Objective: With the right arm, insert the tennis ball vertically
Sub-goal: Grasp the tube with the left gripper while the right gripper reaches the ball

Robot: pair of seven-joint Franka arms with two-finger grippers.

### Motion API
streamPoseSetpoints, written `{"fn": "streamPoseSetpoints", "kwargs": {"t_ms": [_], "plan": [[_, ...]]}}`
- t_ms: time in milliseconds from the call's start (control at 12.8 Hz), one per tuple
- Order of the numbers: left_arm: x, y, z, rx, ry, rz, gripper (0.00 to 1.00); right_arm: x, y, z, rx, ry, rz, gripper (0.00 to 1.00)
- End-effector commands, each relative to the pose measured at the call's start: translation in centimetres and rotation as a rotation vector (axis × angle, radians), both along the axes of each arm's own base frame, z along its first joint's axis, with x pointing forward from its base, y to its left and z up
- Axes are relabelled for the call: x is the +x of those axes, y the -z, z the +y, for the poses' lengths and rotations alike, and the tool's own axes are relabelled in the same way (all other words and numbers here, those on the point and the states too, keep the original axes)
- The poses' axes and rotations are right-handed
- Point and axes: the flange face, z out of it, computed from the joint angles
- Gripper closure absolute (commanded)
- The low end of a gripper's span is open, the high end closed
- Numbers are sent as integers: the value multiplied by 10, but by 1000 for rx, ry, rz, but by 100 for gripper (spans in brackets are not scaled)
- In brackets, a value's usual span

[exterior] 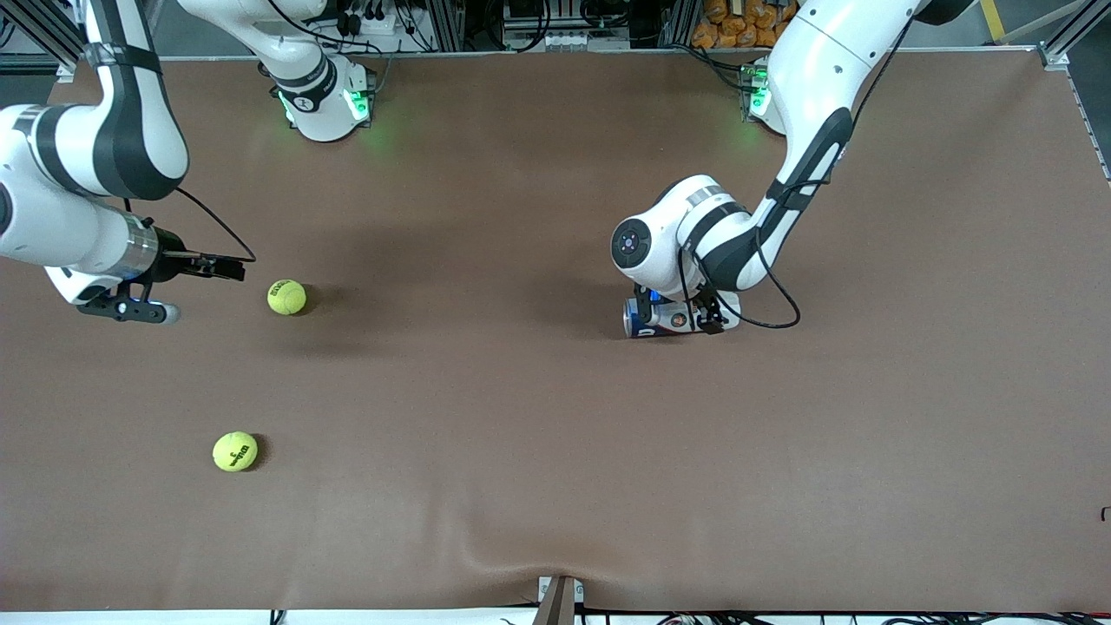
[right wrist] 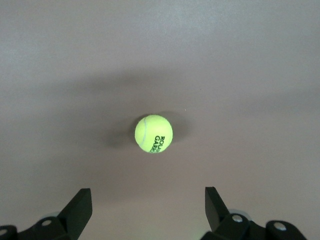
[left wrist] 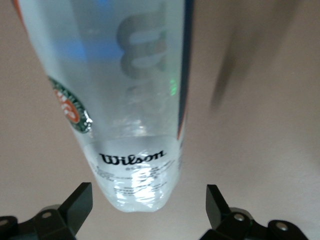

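A yellow tennis ball point(exterior: 286, 297) lies on the brown table toward the right arm's end; it also shows in the right wrist view point(right wrist: 153, 133). A second tennis ball point(exterior: 235, 451) lies nearer the front camera. My right gripper point(exterior: 227, 268) hangs above the table beside the first ball, open and empty, with its fingers point(right wrist: 80, 205) apart and short of the ball. A clear plastic tennis ball can point(exterior: 664, 325) lies on its side under my left gripper point(exterior: 678, 312). In the left wrist view the can point(left wrist: 135, 100) ends just ahead of the open left gripper point(left wrist: 149, 210), untouched.
The brown table mat point(exterior: 538, 451) has a raised wrinkle near its front edge. The two arm bases stand along the edge farthest from the front camera. A cable loops from the left forearm back to the gripper, above the table.
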Motion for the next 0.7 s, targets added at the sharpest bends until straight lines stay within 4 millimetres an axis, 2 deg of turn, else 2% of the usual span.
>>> {"fn": "streamPoseSetpoints", "kwargs": {"t_ms": [0, 235, 391, 626], "plan": [[9, 2, -1, 8, 23, -2, 0, -17, 16, 1, 6, 5, -29, 0], [12, 12, -1, 2, 2, -1, 0, -19, 29, 1, 5, 5, -37, 0], [20, 15, 6, -1, -30, -6, 0, -22, 39, 0, 4, 8, -49, 0], [19, 20, 7, 4, -27, 1, 0, -23, 49, 0, 3, 8, -49, 0]]}}
